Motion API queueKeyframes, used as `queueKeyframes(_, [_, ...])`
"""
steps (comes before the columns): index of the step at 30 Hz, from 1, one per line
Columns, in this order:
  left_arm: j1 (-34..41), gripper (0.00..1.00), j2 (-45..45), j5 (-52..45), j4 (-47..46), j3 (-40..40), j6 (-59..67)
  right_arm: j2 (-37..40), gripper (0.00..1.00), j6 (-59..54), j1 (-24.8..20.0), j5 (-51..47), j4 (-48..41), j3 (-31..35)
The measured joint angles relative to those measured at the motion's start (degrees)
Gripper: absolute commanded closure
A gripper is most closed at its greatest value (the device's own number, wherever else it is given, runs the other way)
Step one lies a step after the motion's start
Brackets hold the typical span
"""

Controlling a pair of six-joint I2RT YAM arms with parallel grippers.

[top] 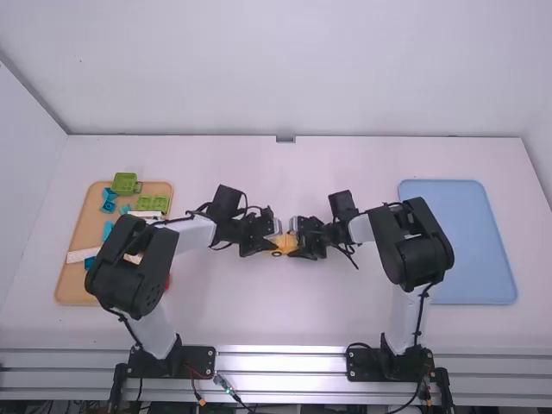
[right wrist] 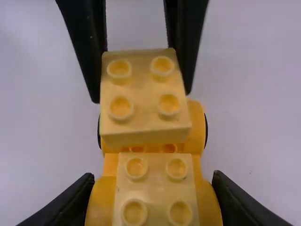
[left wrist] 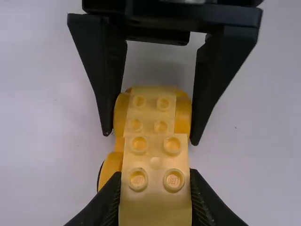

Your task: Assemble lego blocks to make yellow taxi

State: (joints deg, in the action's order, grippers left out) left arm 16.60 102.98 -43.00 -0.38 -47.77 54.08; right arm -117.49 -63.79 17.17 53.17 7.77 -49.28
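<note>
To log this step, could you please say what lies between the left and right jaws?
The yellow lego build, which the high view shows between them.

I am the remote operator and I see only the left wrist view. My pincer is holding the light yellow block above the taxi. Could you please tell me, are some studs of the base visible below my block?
Observer: Yes, the right wrist view shows two orange studs just beyond the edge of your light yellow block.
Operator: Thank you. And where are the green blocks, please?
Observer: In the high view, the green blocks lie on the wooden tray, on the left side of the table.
Operator: Understood. Is there also something on the right side?
Observer: Yes, a blue tray, partly hidden by the right arm.
</note>
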Motion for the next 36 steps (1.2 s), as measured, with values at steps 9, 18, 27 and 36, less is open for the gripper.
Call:
queueKeyframes(9, [-5.4,0.99,0.6,-7.0,-0.5,-2.8,6.6,0.0,0.43,0.6,0.0,0.0,1.1,0.0])
queueKeyframes(18, [-5.5,0.98,7.6,-10.4,1.7,-3.2,6.1,0.0,0.43,0.7,-0.5,0.0,1.1,0.0])
queueKeyframes(27, [-4.5,0.99,7.6,-11.0,3.7,-3.3,5.8,0.0,0.42,0.7,-0.4,0.0,1.0,0.0])
queueKeyframes(36, [-3.6,0.99,7.6,-10.8,3.5,-3.3,5.7,0.0,0.44,0.3,-0.4,0.0,-0.3,0.0])
